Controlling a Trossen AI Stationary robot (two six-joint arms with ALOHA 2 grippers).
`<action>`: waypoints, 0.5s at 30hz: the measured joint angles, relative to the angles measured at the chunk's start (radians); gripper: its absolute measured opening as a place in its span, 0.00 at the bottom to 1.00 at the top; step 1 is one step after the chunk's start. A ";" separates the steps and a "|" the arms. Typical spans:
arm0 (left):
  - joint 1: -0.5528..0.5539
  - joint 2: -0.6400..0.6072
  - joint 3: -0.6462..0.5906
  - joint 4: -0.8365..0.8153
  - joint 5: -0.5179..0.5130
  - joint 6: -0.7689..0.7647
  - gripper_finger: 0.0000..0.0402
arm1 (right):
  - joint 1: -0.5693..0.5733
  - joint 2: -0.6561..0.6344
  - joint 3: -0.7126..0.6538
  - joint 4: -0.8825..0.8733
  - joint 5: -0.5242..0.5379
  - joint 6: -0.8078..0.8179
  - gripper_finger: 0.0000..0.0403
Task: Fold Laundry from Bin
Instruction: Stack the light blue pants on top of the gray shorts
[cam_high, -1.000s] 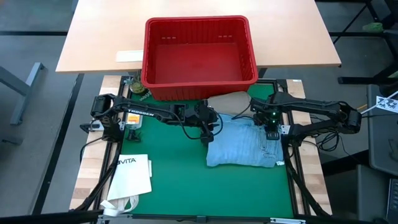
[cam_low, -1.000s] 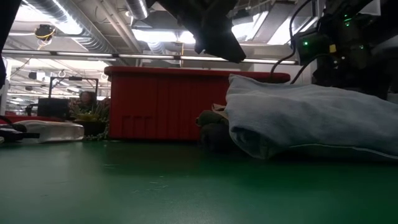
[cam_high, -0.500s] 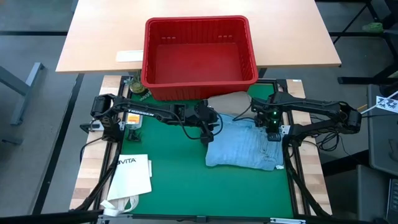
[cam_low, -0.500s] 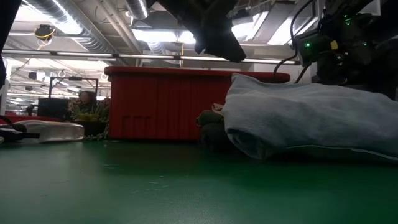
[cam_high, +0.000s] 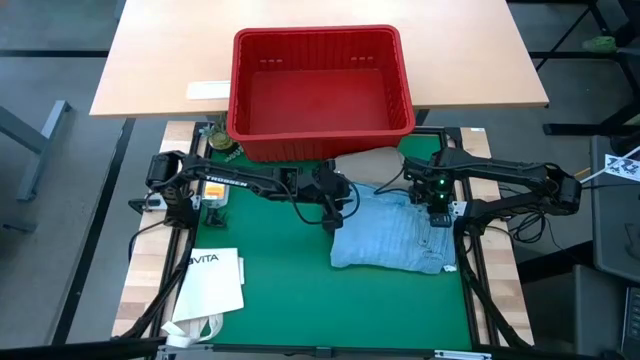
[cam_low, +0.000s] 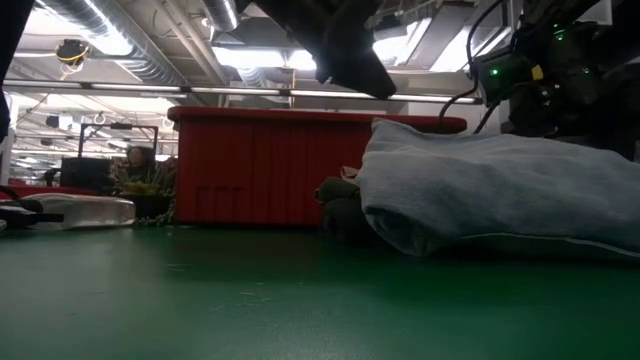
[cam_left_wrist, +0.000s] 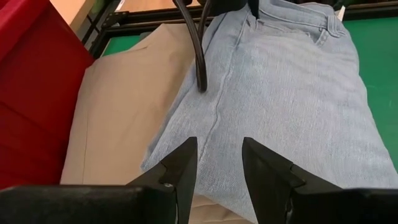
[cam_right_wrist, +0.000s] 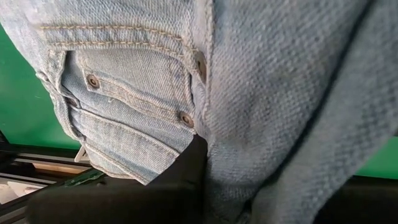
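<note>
The light blue denim jeans (cam_high: 393, 233) lie folded on the green mat (cam_high: 280, 290), right of centre, and also show in the low view (cam_low: 500, 190). Their far edge lies over a khaki-tan garment (cam_high: 365, 163) beside the red bin (cam_high: 240, 90), whose inside shows nothing. My left gripper (cam_left_wrist: 217, 158) is open and hovers above the jeans' left edge, touching nothing. My right gripper (cam_high: 437, 208) is shut on the jeans' right part. The green shirt and dark trousers show in the low view, between the bin and the jeans. My right gripper holds a bunched fold of denim (cam_right_wrist: 214, 134) beside the riveted pocket, at the jeans' right end. It comes from above, pointing down. One dark finger (cam_right_wrist: 186, 171) shows; the cloth hides the other. The rest of the jeans lies on the mat and the khaki garment.
A white "VITA" paper bag (cam_high: 215, 282) lies at the mat's near left corner. The bin stands at the mat's far edge, partly on a wooden table (cam_high: 160, 60). Small items (cam_high: 218, 140) sit left of the bin. Bare mat (cam_high: 270, 230) lies left of the jeans.
My right gripper has risen slightly with its fold of denim. In the low view the jeans' top has bulged a little higher and their left edge has crept left. It has all kept still in the last half second.
</note>
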 joint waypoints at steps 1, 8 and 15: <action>0.000 0.000 0.000 0.004 0.000 0.000 0.31 | 0.000 0.000 0.000 0.000 0.000 0.000 0.17; 0.015 0.000 0.000 0.010 -0.027 0.003 0.31 | 0.000 0.000 0.000 0.002 0.001 0.000 0.17; 0.043 0.000 0.000 0.011 -0.074 -0.035 0.31 | 0.000 0.000 0.000 0.002 0.002 0.000 0.17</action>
